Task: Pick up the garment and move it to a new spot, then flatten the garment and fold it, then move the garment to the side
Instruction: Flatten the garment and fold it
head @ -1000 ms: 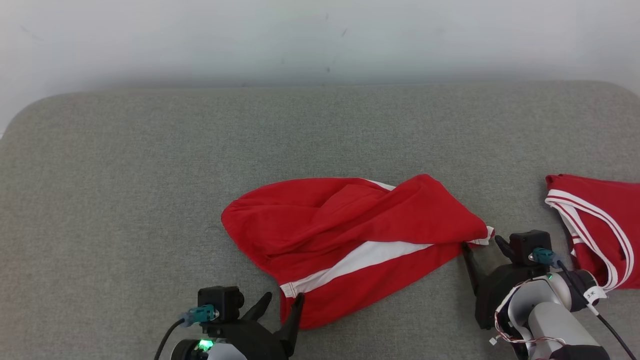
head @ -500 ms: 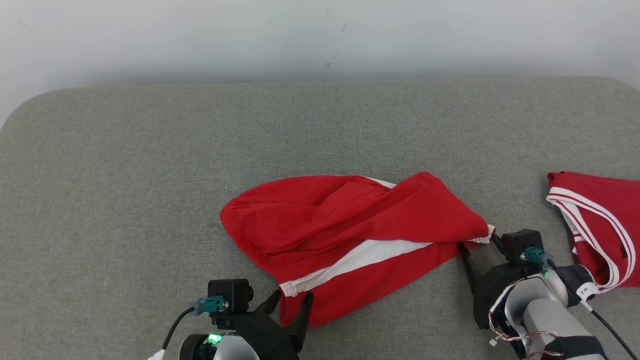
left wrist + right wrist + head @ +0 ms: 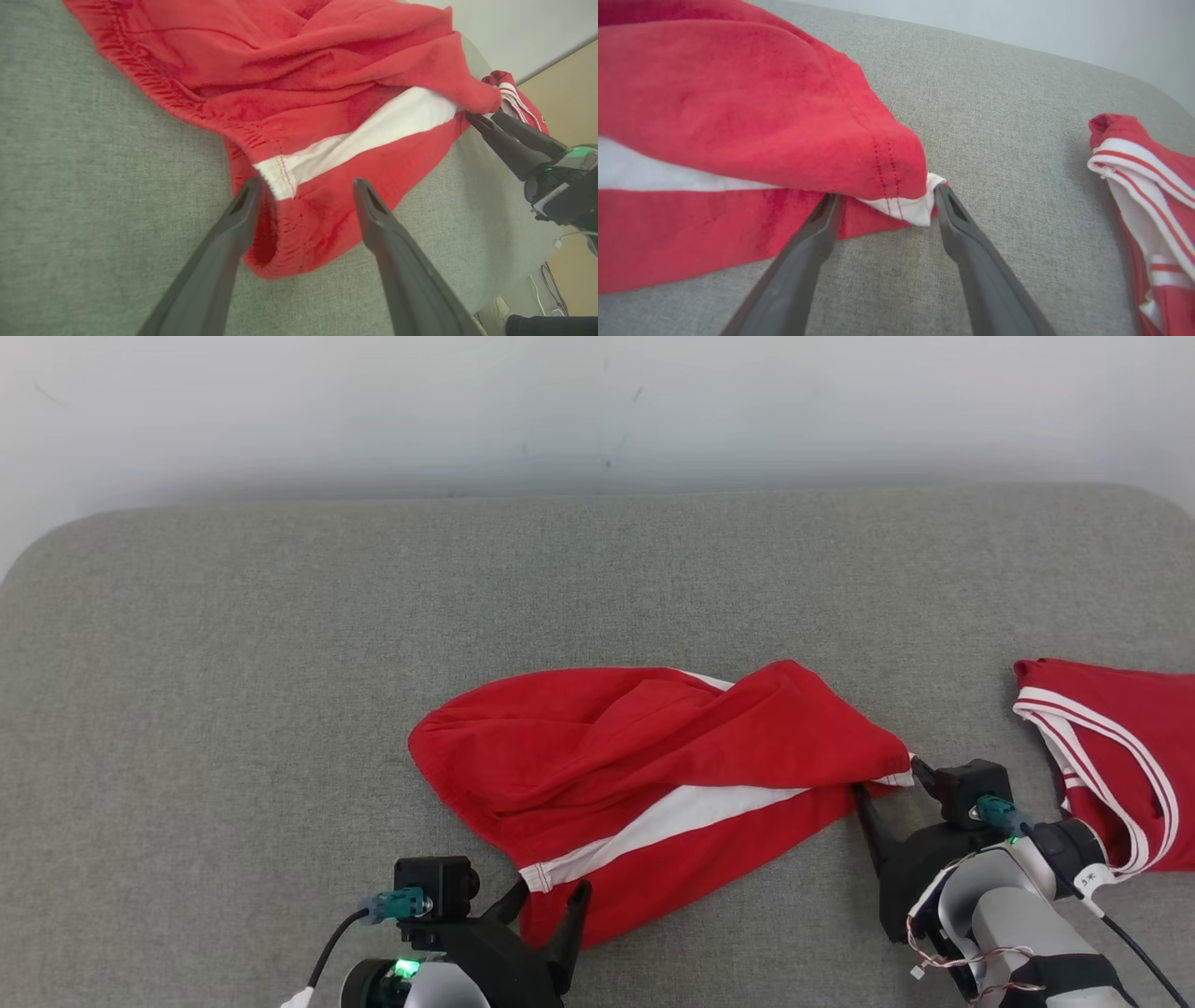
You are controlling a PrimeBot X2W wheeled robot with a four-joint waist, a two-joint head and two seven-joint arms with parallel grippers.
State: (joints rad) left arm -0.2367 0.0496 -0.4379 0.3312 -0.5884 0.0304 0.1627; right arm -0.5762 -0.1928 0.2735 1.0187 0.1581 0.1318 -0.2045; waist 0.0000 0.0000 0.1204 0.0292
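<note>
The garment point(image 3: 653, 775) is red with a white stripe and lies crumpled on the grey padded surface point(image 3: 280, 663). My left gripper point(image 3: 549, 889) is open at its near-left hem. In the left wrist view the gripper point(image 3: 307, 183) straddles the ribbed hem of the garment point(image 3: 303, 70) where the white stripe ends. My right gripper point(image 3: 887, 777) is open at the garment's right corner. In the right wrist view that gripper point(image 3: 887, 193) has the white-edged tip of the garment point(image 3: 738, 102) between its fingers, unclamped.
A second red garment with white trim point(image 3: 1120, 756) lies at the surface's right edge, also seen as striped cloth point(image 3: 1148, 186) right of my right fingers. A pale wall runs behind. Bare grey surface spreads to the left and back.
My left gripper has moved right and forward, so its fingers now straddle the hem. My right gripper has edged forward onto the garment's corner. The garment has not moved.
</note>
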